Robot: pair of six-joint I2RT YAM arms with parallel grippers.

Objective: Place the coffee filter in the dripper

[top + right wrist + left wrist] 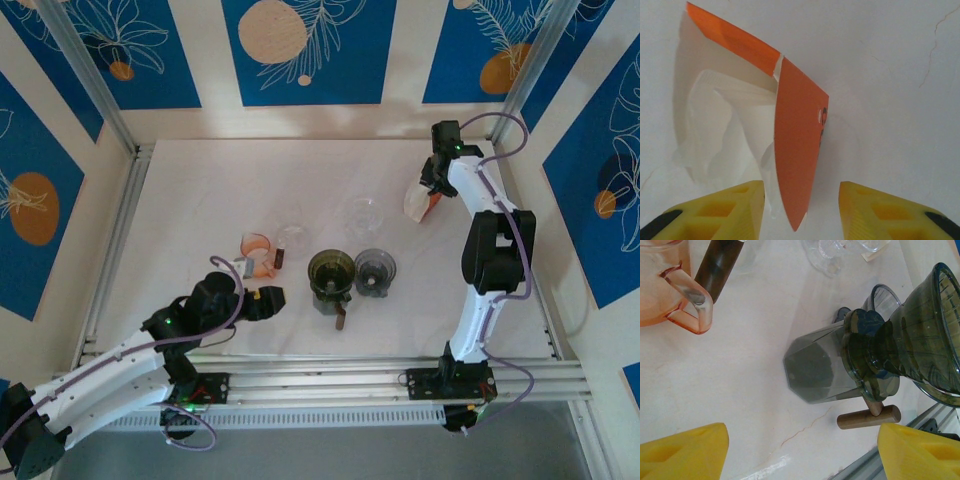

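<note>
Right gripper (801, 200) spread, straddling the orange filter pack's (795, 150) lower edge, beyond-right of the dripper (331, 272). Left gripper (802, 440) gapes empty, just left of it.

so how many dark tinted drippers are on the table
2. An olive dripper stands mid-table on a dark server with a wooden handle; a grey dripper sits just to its right. Clear glassware behind may include more.

top and left wrist views share the dripper (331, 270), wrist much closer
</note>
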